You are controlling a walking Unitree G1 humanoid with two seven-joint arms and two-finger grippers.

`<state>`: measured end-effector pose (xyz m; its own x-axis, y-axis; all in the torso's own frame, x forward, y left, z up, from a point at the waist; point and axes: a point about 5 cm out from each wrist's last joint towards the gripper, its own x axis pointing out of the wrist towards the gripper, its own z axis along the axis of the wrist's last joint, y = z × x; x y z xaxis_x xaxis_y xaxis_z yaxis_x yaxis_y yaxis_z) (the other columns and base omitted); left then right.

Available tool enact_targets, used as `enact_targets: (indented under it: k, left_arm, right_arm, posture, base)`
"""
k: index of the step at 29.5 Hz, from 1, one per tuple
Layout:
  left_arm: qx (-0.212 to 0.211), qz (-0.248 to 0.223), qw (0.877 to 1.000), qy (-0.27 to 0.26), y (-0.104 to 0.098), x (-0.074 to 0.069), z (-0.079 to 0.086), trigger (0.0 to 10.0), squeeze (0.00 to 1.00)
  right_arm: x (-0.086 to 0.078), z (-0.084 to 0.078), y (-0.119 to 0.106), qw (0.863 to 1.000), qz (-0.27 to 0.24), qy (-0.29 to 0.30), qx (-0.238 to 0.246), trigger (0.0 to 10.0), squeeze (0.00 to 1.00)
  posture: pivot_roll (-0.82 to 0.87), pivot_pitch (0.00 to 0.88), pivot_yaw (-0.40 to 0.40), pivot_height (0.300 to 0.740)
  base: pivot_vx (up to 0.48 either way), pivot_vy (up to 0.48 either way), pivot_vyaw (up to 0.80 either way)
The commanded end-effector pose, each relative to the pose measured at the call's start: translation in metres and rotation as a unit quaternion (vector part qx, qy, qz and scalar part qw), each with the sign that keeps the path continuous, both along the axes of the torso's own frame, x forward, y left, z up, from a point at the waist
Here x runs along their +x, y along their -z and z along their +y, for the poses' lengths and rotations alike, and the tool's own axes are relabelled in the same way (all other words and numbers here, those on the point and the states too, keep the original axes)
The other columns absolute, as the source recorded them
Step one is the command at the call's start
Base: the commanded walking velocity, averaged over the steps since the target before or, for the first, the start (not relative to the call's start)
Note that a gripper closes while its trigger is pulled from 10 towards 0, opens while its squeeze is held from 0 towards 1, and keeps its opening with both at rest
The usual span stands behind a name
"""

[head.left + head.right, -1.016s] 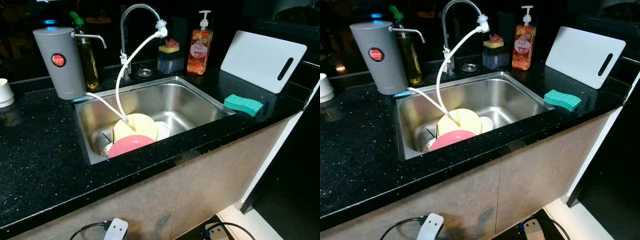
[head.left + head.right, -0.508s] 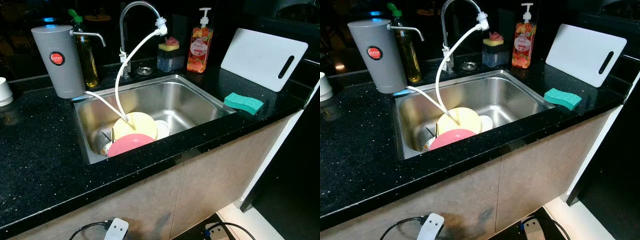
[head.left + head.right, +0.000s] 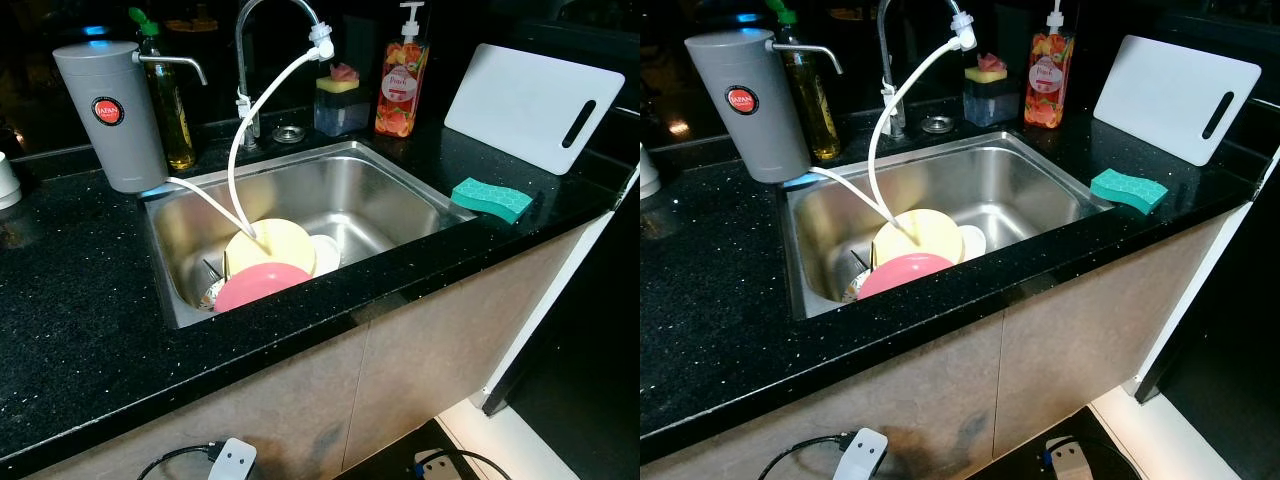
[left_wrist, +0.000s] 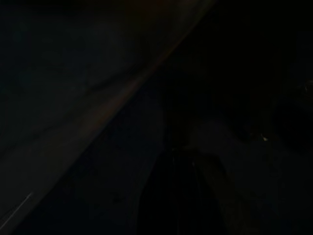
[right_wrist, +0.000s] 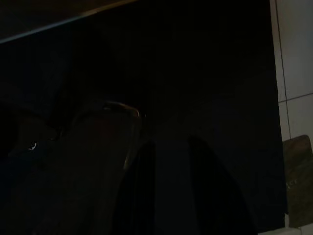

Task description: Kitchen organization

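Both sets of fingers hang low in the shade beside the cabinet, holding nothing: the right gripper (image 5: pixel 168 188) shows two dark fingers (image 5: pixel 137 191) standing a little apart, while the left gripper (image 4: pixel 178 196) is so dark that I cannot tell whether it is released or clenched. Neither arm is at work yet, so this looks like the approach step, with the robot standing before the sink (image 3: pixel 395 200) and sizing it up. Out on the black bench (image 3: pixel 70 300), the steel sink holds the dishes that seem to be the job: a pink plate (image 3: pixel 262 286) leaning at the near wall, a yellow plate (image 3: pixel 275 247) just behind and touching it, a small white dish (image 3: pixel 325 256) beside them, and what may be cutlery, too small to be sure. A white hose (image 3: pixel 240 160) runs from the tap (image 3: pixel 262 30) down onto the yellow plate. A grey water filter (image 3: pixel 110 115) stands at the sink's left rim, an oil bottle (image 3: pixel 178 110) behind it. A soap bottle (image 3: pixel 399 85) and a small sponge holder (image 3: pixel 338 105) stand at the back, a green sponge (image 3: pixel 490 199) lies near the right rim, and a white cutting board (image 3: pixel 525 100) leans further back. Next, an arm likely needs to rise over the rim and reach down for a plate, clear of the hose.
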<state>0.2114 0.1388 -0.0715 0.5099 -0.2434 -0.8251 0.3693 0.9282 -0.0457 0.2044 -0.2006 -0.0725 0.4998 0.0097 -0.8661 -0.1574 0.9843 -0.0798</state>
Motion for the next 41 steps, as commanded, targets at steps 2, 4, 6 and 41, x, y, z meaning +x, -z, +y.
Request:
enact_targets:
  k: [2, 4, 6, 41]
  left_arm:
    - [0.001, -0.012, 1.000, -0.001, -0.005, 0.009, -0.002, 10.0, 0.00]
    - [-0.001, -0.017, 1.000, -0.001, -0.008, 0.014, -0.003, 10.0, 0.00]
    - [0.001, -0.015, 1.000, -0.008, -0.008, 0.013, -0.002, 10.0, 0.00]
    - [0.016, -0.012, 0.997, -0.078, -0.003, 0.004, 0.022, 10.0, 0.00]
  right_arm:
    - [0.006, -0.002, -0.004, 1.000, -0.010, 0.010, 0.003, 10.0, 0.00]
    - [0.010, -0.003, -0.006, 1.000, -0.017, 0.019, 0.006, 10.0, 0.00]
    - [0.009, -0.003, -0.006, 1.000, -0.016, 0.017, 0.006, 10.0, 0.00]
    - [-0.004, 0.017, 0.004, 0.999, -0.006, 0.025, 0.033, 10.0, 0.00]
  posture:
    - [-0.07, 0.082, 0.004, 0.740]
    - [-0.07, 0.078, -0.001, 0.740]
    - [-0.07, 0.081, -0.001, 0.740]
    - [0.01, 0.099, -0.047, 0.740]
  base:
    - [0.000, 0.000, 0.00]
    - [0.000, 0.000, 0.00]
    - [0.000, 0.000, 0.00]
    - [0.000, 0.000, 0.00]
